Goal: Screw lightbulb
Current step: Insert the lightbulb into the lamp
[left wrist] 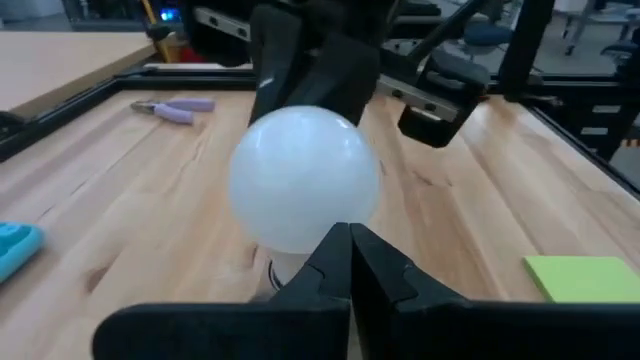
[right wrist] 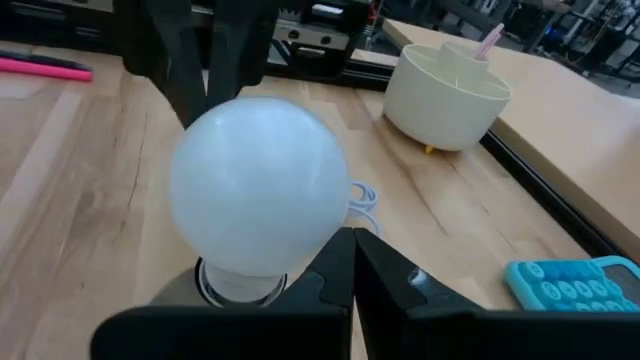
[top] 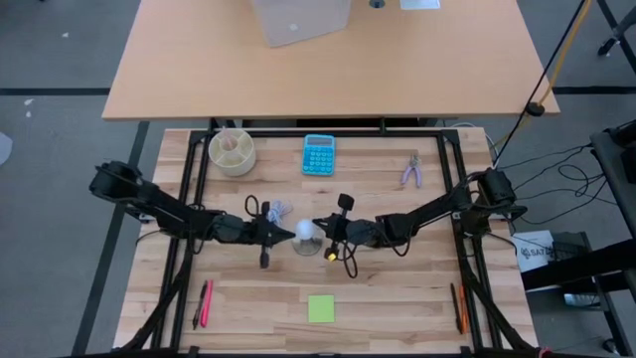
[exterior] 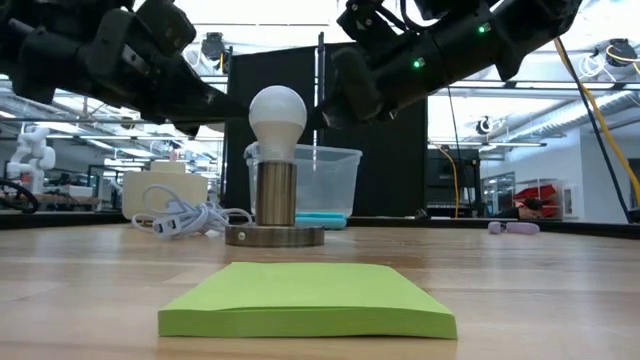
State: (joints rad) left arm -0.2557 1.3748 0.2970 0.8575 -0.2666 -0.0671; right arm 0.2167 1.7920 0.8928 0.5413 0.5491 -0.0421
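The white lightbulb (exterior: pixel 277 115) stands upright with its base in a grey metal socket (exterior: pixel 275 195), whose round disc base (exterior: pixel 274 236) rests on the table's middle. The bulb also shows in the high view (top: pixel 306 235). My left gripper (top: pixel 289 234) is shut and comes level from the table's left, its tips right by the globe (left wrist: pixel 305 180). My right gripper (top: pixel 322 233) is shut and comes level from the table's right, its tips right by the globe's other side (right wrist: pixel 258 190). My left gripper points its shut fingertips (left wrist: pixel 335 262) level at the globe's lower part; I cannot tell whether they touch it. My right gripper points its shut fingertips (right wrist: pixel 340 262) level at the globe's lower part from the other side; I cannot tell whether they touch it.
A blue calculator (top: pixel 319 154), a cream bowl (top: pixel 232 151) and purple pliers (top: pixel 411 171) lie toward the far edge. A white cable (top: pixel 278 211) lies just behind the socket. A green sticky pad (top: pixel 321 308) and pens (top: pixel 205 303) lie near the front edge.
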